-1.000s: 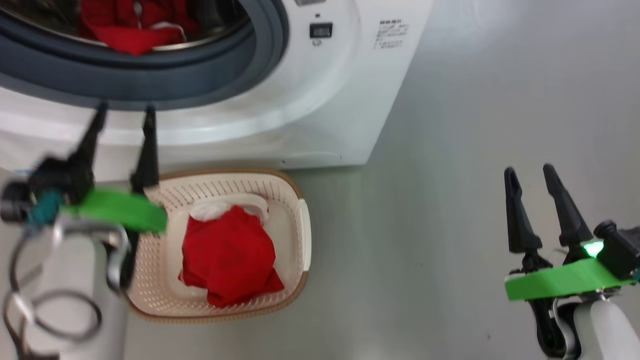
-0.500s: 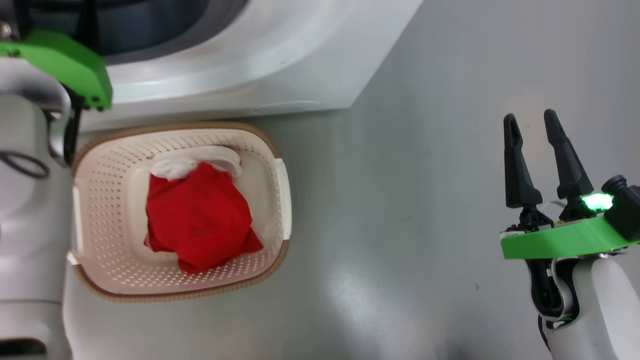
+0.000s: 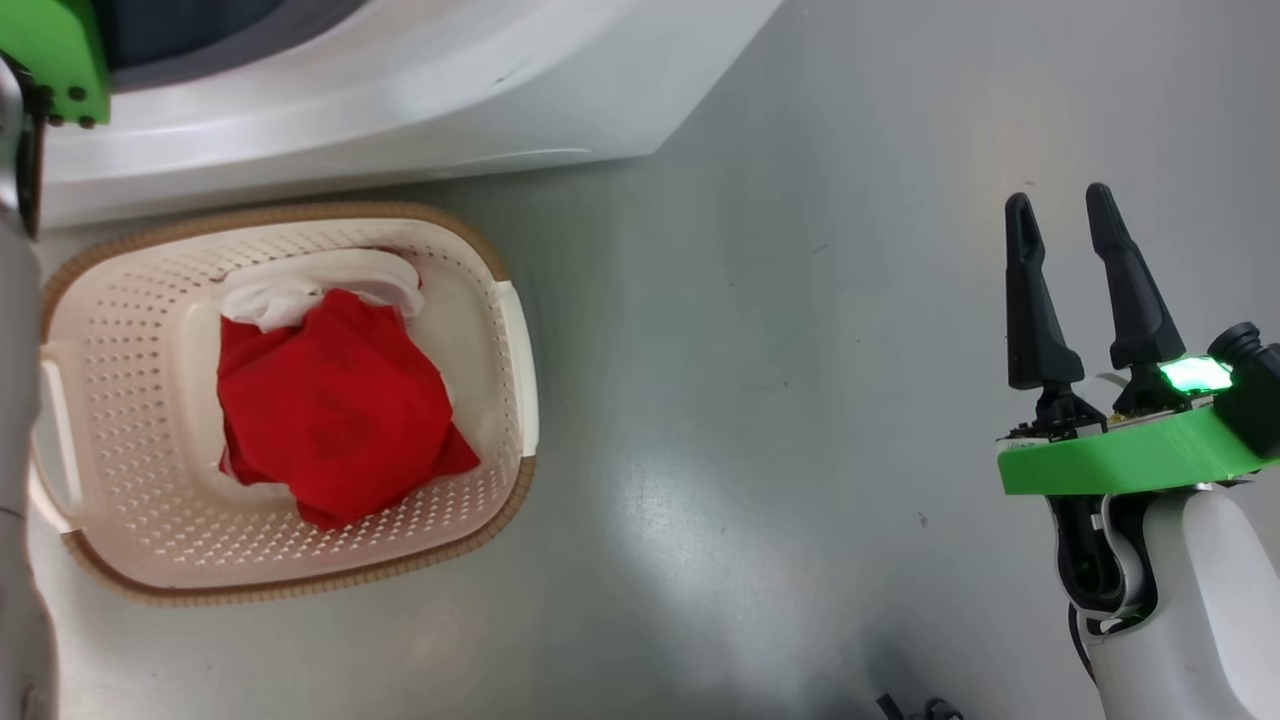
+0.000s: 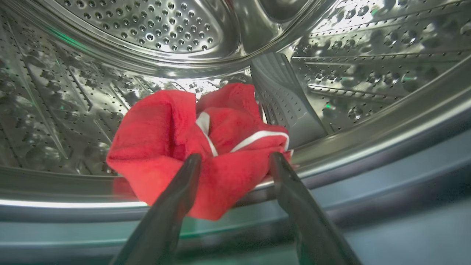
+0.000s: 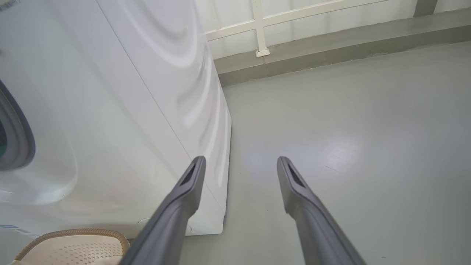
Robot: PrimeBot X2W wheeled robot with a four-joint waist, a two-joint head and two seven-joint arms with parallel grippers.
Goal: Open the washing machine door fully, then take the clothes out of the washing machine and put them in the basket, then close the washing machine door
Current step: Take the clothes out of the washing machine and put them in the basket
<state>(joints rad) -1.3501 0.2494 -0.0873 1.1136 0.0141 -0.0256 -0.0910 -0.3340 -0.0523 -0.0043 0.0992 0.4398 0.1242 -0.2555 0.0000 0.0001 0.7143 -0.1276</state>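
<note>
Clothes [image 4: 173,140] lie just beyond left end effector [image 4: 235,157].

Floor [image 3: 760,400]: smooth grey, glossy, with a patch of light glare. Washer [image 3: 400,90] stands on it, far left. Basket [image 3: 130,420] sits on the floor on the washer's near side, just beside its base; can't tell if they touch.

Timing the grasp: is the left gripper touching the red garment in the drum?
Cannot tell: left wrist view shows the open left gripper straddling the red garment, contact unclear.
</note>
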